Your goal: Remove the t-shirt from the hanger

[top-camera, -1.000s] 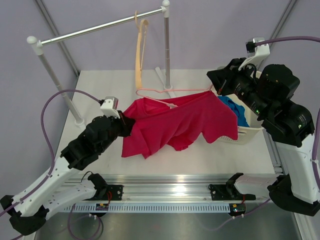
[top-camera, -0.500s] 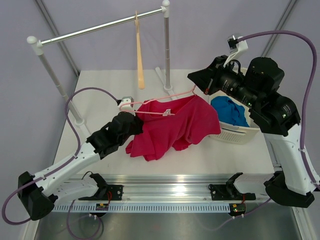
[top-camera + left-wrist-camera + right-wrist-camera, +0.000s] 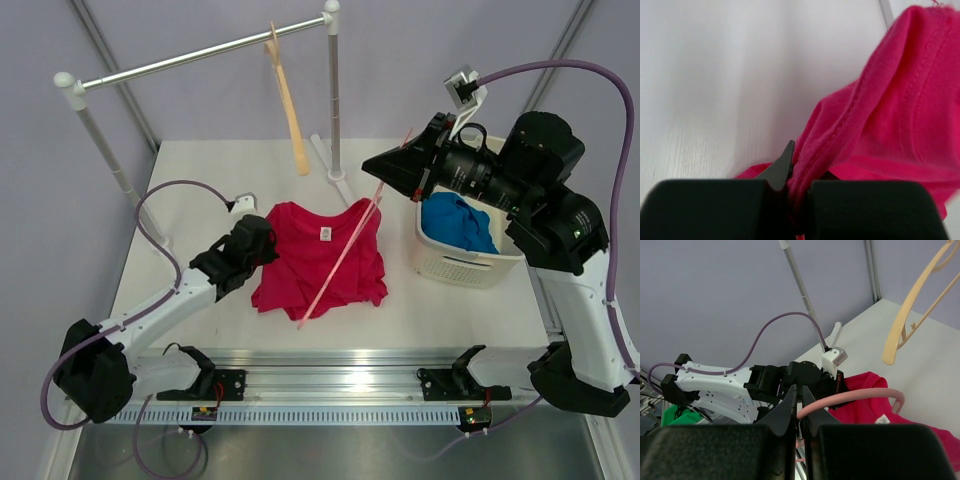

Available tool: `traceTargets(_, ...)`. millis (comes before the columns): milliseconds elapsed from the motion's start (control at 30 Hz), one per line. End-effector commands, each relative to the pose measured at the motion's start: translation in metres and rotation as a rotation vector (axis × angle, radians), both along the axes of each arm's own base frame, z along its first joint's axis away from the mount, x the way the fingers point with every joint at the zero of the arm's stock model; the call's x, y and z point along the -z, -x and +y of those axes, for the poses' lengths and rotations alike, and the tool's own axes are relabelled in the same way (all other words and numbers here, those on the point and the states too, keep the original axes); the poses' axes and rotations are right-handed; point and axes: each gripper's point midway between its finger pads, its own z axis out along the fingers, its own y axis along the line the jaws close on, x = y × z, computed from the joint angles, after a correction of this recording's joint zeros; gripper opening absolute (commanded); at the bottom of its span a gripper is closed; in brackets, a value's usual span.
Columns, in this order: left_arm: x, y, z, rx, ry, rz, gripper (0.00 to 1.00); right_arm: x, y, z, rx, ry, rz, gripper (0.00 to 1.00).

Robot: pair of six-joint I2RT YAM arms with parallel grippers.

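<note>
The red t-shirt lies crumpled on the white table, free of the hanger. My left gripper is shut on the shirt's left edge; the pinched red cloth takes up the right side of the left wrist view. My right gripper is raised above the table and shut on the pink hanger, which slants down over the shirt. In the right wrist view the pink hanger curves out from between the shut fingers, with the shirt below.
A metal clothes rail stands at the back with a wooden hanger hung on it. A white basket at the right holds blue cloth.
The right gripper held the pink hanger up while the left gripper drew the shirt down off it. The shirt dropped flat on the table as the left gripper held its edge.
</note>
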Motion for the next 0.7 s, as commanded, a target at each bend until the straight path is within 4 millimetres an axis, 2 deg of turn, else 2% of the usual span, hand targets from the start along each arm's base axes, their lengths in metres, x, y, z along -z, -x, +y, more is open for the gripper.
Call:
traceTargets(0, -0.006, -0.016, -0.003, -0.031, 0.029, -0.015, 0.00, -0.026, 0.018, -0.013, -0.013, -0.034, -0.094, 0.00)
traceTargets(67, -0.007, -0.015, -0.005, -0.013, 0.024, -0.010, 0.00, -0.022, 0.020, -0.018, 0.002, -0.017, -0.088, 0.00)
traceTargets(133, -0.018, -0.014, -0.007, 0.003, 0.032, -0.022, 0.03, -0.021, 0.025, -0.021, -0.004, -0.009, -0.099, 0.00)
traceTargets(233, -0.044, -0.006, -0.015, 0.076, 0.076, -0.055, 0.73, -0.016, 0.028, -0.027, 0.015, 0.010, -0.091, 0.00)
traceTargets(267, -0.061, 0.002, -0.022, 0.157, 0.094, -0.073, 0.97, -0.013, 0.027, -0.033, 0.046, 0.021, -0.095, 0.00)
traceTargets(333, -0.080, 0.013, -0.028, 0.238, 0.110, -0.100, 0.99, 0.000, 0.022, -0.038, 0.085, 0.053, -0.080, 0.00)
traceTargets(367, -0.102, 0.024, -0.031, 0.295, 0.146, -0.144, 0.99, 0.008, 0.018, -0.042, 0.116, 0.070, -0.077, 0.00)
traceTargets(400, -0.112, 0.032, -0.030, 0.333, 0.142, -0.166, 0.99, 0.023, 0.015, -0.045, 0.133, 0.105, -0.071, 0.00)
traceTargets(433, -0.143, 0.045, -0.030, 0.380, 0.190, -0.232, 0.99, 0.031, 0.010, -0.048, 0.161, 0.124, -0.063, 0.00)
traceTargets(467, -0.149, 0.049, -0.032, 0.408, 0.193, -0.239, 0.99, 0.041, 0.008, -0.048, 0.164, 0.145, -0.055, 0.00)
traceTargets(533, -0.195, 0.074, -0.028, 0.482, 0.242, -0.349, 0.99, 0.072, 0.004, -0.044, 0.147, 0.215, -0.010, 0.00)
traceTargets(600, -0.227, 0.104, -0.029, 0.605, 0.286, -0.425, 0.99, 0.098, 0.000, -0.039, 0.128, 0.259, 0.034, 0.00)
traceTargets(633, -0.246, 0.120, -0.032, 0.678, 0.317, -0.465, 0.99, 0.104, -0.001, -0.037, 0.123, 0.264, 0.040, 0.00)
traceTargets(667, -0.255, 0.130, -0.032, 0.714, 0.326, -0.487, 0.99, 0.120, -0.002, -0.034, 0.110, 0.279, 0.067, 0.00)
